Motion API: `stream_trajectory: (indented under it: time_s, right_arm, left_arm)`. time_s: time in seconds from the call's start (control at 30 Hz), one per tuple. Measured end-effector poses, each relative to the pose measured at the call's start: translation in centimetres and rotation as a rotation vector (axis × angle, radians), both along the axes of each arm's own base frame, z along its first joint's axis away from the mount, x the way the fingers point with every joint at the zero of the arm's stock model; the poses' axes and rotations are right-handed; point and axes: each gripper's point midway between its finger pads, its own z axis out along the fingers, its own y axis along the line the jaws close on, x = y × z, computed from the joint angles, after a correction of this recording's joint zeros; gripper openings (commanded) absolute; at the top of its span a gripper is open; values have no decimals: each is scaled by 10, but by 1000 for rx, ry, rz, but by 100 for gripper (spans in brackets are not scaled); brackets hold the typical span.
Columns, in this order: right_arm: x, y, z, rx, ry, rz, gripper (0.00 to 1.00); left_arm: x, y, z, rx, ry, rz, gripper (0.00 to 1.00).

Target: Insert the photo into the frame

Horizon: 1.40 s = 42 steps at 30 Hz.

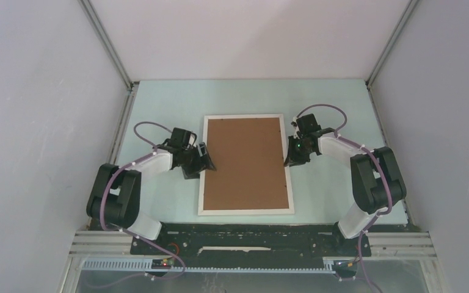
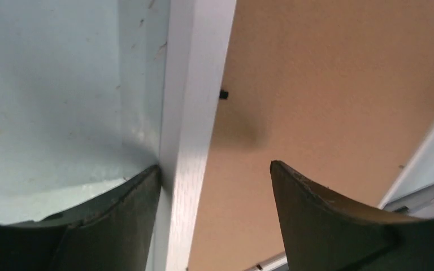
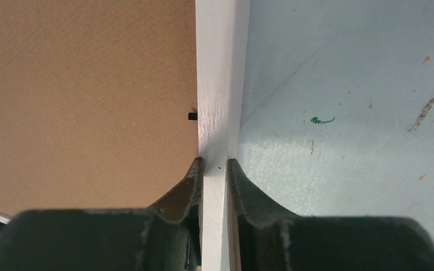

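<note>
Frame (image 1: 246, 211) single; left tool (image 2: 215, 165), right tool (image 3: 213, 161) at edges.

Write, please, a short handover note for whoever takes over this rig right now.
Left end effector: open, straddling the left rail of the frame, one finger on the table side, one over the backing board.
Right end effector: fingers close against the right rail on both sides; unclear whether it grips.
The frame lies back up on the table, with the backing board seated inside it.
Photo: not in view; possibly under the board, cannot tell.
Left to do: confirm the photo is inside, then pull both arms clear.
</note>
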Motion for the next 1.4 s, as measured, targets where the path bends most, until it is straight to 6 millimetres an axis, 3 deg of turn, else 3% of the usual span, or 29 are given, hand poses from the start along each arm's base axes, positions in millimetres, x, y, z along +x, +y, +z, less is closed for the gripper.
stream_trajectory:
  time_s: [0.13,0.3,0.4,0.47,0.63,0.83,0.93,1.07,1.4]
  right_arm:
    - [3,-3,0,-16,-6,-14,19]
    - [10,-14,0,-40,-10,-64,22]
    - [16,-20,0,-30,1,-97,23]
    - [19,-21,0,-13,17,-108,24]
    - [24,-20,0,23,49,-112,24]
    - [27,-17,1,51,53,-102,24]
    - [27,-16,1,52,54,-100,24]
    - [26,-16,1,51,52,-94,22]
    - [28,-12,1,48,41,-82,21]
  left_arm:
    - [20,-12,5,-101,-18,51,74]
    - [76,-22,11,-156,-97,87,72]
    - [107,-30,16,-173,-146,83,79]
    - [114,-32,19,-166,-160,60,84]
    - [97,-27,27,-85,-164,-32,85]
    - [61,10,57,-40,-214,-87,66]
    - [44,29,46,-9,-168,-86,57]
    - [25,29,26,-4,-77,-129,47]
    - [17,29,14,4,-32,-163,41]
